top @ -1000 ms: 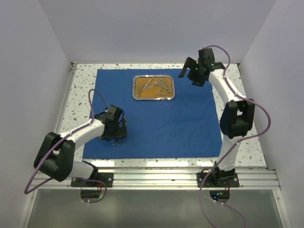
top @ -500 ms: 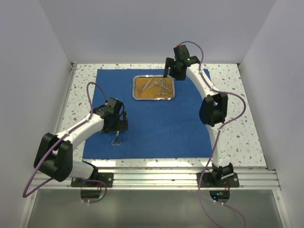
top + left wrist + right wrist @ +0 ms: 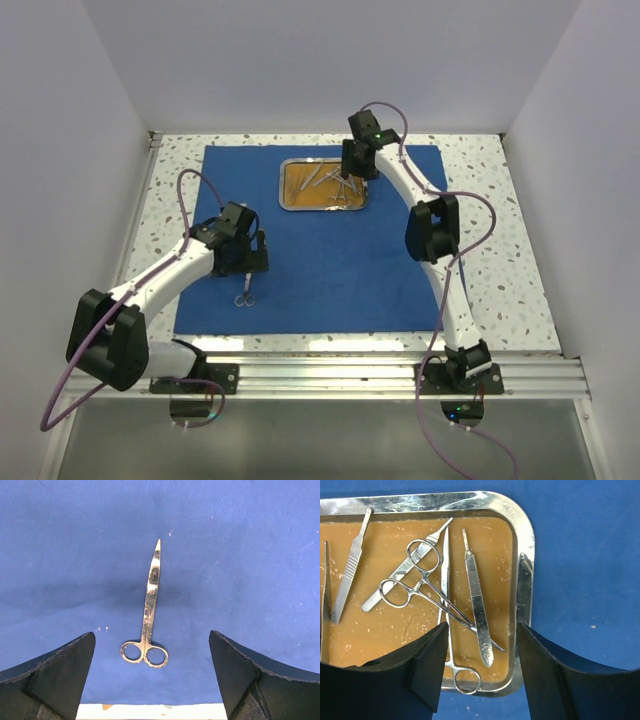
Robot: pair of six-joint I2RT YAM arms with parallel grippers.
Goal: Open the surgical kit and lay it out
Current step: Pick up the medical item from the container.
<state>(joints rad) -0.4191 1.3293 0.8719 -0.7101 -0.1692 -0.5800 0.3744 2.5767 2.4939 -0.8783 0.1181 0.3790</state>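
The royal-blue cloth wrap [image 3: 330, 270] lies spread flat on the table. The steel tray [image 3: 290, 200] with an orange-brown inside sits on its far middle and holds several silver tools. In the right wrist view, forceps [image 3: 427, 592] and slim handles lie crossed inside the tray rim [image 3: 525, 555]. My right gripper [image 3: 347, 177] [image 3: 482, 630] hovers open over the tray's right end. Silver scissors [image 3: 244, 294] [image 3: 148, 610] lie alone on the cloth near its front left. My left gripper [image 3: 247, 262] [image 3: 151, 636] is open and empty, just above them.
Speckled tabletop [image 3: 500, 290] borders the cloth on all sides. White walls enclose the left, back and right. The cloth's near edge [image 3: 150, 703] shows just in front of the scissors' rings. An aluminium rail [image 3: 330, 370] runs along the front.
My right arm moved a little left and down, from beside the tray's right end to over it. My left gripper lifted off the scissors, which now lie bare on the cloth.
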